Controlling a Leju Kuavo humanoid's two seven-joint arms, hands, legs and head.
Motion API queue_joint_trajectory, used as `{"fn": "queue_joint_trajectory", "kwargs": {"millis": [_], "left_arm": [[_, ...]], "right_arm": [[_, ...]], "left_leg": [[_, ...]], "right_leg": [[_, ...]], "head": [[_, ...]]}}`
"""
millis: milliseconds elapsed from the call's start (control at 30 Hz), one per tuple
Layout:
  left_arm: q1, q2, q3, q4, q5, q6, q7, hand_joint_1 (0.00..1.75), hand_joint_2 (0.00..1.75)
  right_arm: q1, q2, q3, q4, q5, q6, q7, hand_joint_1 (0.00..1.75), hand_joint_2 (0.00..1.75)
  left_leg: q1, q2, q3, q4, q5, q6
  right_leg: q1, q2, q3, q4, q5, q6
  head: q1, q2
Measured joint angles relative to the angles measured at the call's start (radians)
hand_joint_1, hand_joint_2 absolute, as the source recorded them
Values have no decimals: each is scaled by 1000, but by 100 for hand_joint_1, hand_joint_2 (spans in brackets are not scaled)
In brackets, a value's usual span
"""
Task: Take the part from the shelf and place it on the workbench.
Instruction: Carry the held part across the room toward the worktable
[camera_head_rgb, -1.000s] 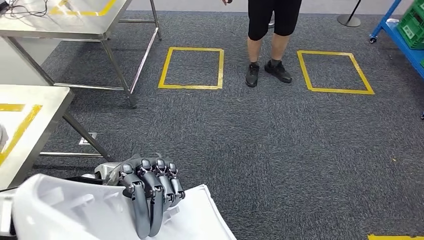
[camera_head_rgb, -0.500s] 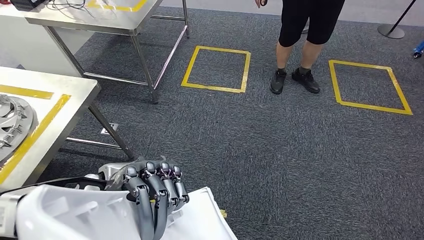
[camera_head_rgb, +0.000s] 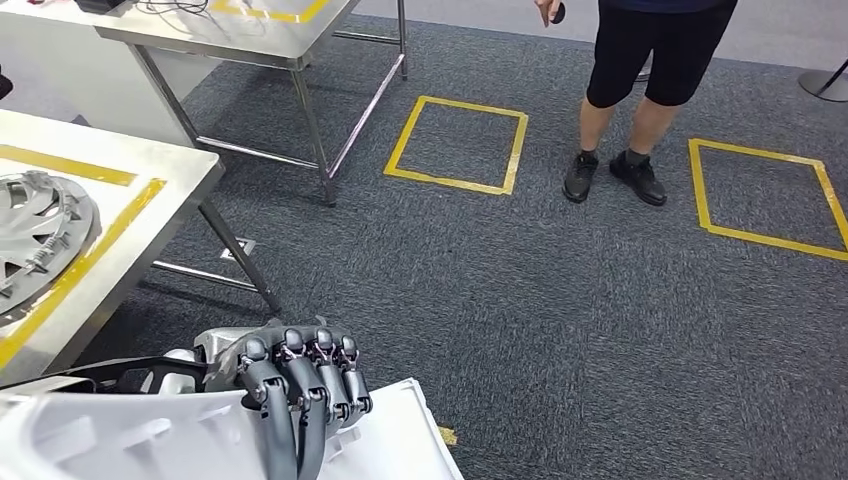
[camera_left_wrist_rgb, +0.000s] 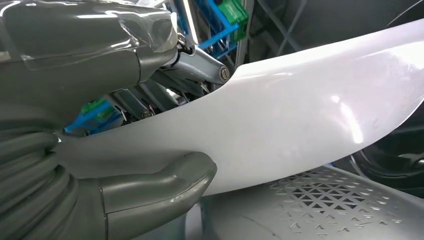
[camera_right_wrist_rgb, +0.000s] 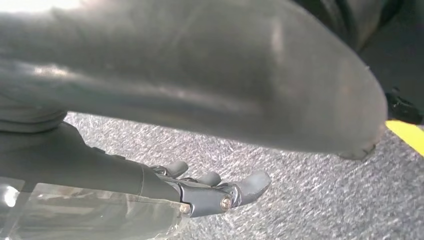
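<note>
My left hand (camera_head_rgb: 295, 385) grips a large white moulded part (camera_head_rgb: 150, 440) at the bottom left of the head view, dark fingers curled over its upper edge. In the left wrist view the thumb (camera_left_wrist_rgb: 160, 187) presses under the curved white part (camera_left_wrist_rgb: 300, 115). The steel workbench (camera_head_rgb: 150, 170) with yellow tape lines stands at the left, and a silver hubcap (camera_head_rgb: 35, 225) lies on it. My right hand (camera_right_wrist_rgb: 210, 187) hangs over the grey carpet with its fingers apart and nothing in them.
A second steel table (camera_head_rgb: 250, 30) stands at the back left. A person in black shorts (camera_head_rgb: 650, 90) stands between two yellow tape squares (camera_head_rgb: 460, 145) on the carpet. Behind the left hand are a blue shelf with green crates (camera_left_wrist_rgb: 225, 20) and a grey perforated part (camera_left_wrist_rgb: 325, 200).
The camera has turned left: the whole floor scene has shifted right and down, bringing the workbench and hubcap further into view. My left hand keeps the same hold on the white part.
</note>
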Motion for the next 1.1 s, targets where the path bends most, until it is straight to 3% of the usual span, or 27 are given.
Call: {"fn": "queue_joint_trajectory", "kwargs": {"millis": [67,133,200,267,300,367,400,467,533,567,633,700,767,800,833,867,933,1000,1100], "left_arm": [[0,0,0,-2,0,0,0,175,175],[-2,-2,1,-5,1,0,0,175,175],[-3,-4,0,-5,1,0,-1,175,175],[1,-5,-2,-3,1,0,0,175,175],[3,-5,-3,-3,0,0,0,175,175],[4,-5,-4,-2,0,0,0,175,175],[5,-5,-4,-2,0,0,0,175,175],[5,-6,-4,-2,0,0,0,175,175],[5,-7,-4,-2,0,0,0,175,175],[6,-6,-3,-2,1,0,0,175,175],[5,-6,-2,-2,2,0,0,175,175],[4,-5,-2,-2,4,0,0,175,175],[5,-4,-1,-1,8,0,0,175,175],[6,-3,-1,-1,9,-1,0,175,175],[6,-2,-1,-1,10,-1,0,175,175],[6,-2,-1,-1,10,-2,0,175,175],[6,-1,0,0,10,-6,0,175,175],[5,-1,1,0,11,-9,0,175,175],[3,-1,1,0,14,-17,0,175,175]], "right_arm": [[-1,1,0,0,0,0,0,0,0],[-1,2,0,0,0,0,0,0,0],[1,0,0,1,0,0,0,0,0],[3,-2,0,3,0,0,1,0,0],[4,-4,0,3,0,0,1,0,0],[4,-6,0,4,0,0,1,0,0],[4,-6,0,4,0,0,1,0,0],[3,-6,0,4,-1,0,1,0,0],[-1,-6,0,4,-1,0,0,0,0],[-3,-6,0,4,0,0,1,0,0],[-3,-7,0,4,0,0,0,0,0],[0,-8,0,4,0,0,0,0,0],[3,-10,0,5,0,0,0,0,0],[4,-11,0,5,0,0,0,0,0],[4,-12,0,5,-3,-3,1,0,0],[3,-12,-2,6,-8,-8,4,0,0],[-3,-11,-6,7,-20,-20,12,0,0],[-8,-8,-11,7,-22,-21,19,0,0],[-8,-6,-8,7,10,-4,28,0,0]], "left_leg": [[3,-31,10,-18,10,5],[13,-63,31,-45,26,11],[19,-97,39,-55,35,13],[19,-132,39,-54,35,12],[19,-150,39,-52,34,11],[21,-183,40,-45,30,4],[22,-197,39,-40,26,-2],[23,-218,30,-26,20,-16],[27,-236,21,-21,19,-26],[29,-238,18,-20,18,-30],[29,-197,-1,16,-4,-40],[32,-134,-60,131,-61,-49],[40,-115,-134,269,-111,-55],[42,-113,-153,299,-112,-57],[44,-111,-151,286,-93,-57],[45,-109,-127,234,-60,-56],[41,-95,-49,83,5,-44],[32,-84,-5,-1,21,-32],[29,-97,12,-28,20,-20]], "right_leg": [[1,-21,7,-5,-4,7],[0,21,-4,32,-25,9],[-7,85,-59,145,-70,9],[-14,104,-115,242,-97,17],[-17,105,-122,243,-88,25],[-27,115,-81,132,-28,47],[-30,132,-54,70,2,52],[-33,167,-21,-3,30,48],[-30,170,-18,-4,28,35],[-30,160,-17,-4,28,29],[-31,138,-11,-7,25,16],[-27,113,-7,-9,20,2],[-22,87,-5,-9,15,-5],[-20,76,-4,-8,14,-5],[-19,67,-2,-8,11,-5],[-18,62,1,-8,8,-3],[-15,54,8,-8,3,1],[-14,47,10,-9,-1,7],[-15,34,19,-17,-4,21]], "head": [[0,0],[1,0],[6,0],[10,0],[10,0],[10,0],[10,0],[11,0],[10,0],[11,0],[5,0],[-1,0],[-3,0],[-3,0],[-3,0],[-3,0],[-2,0],[-3,0],[-4,0]]}}
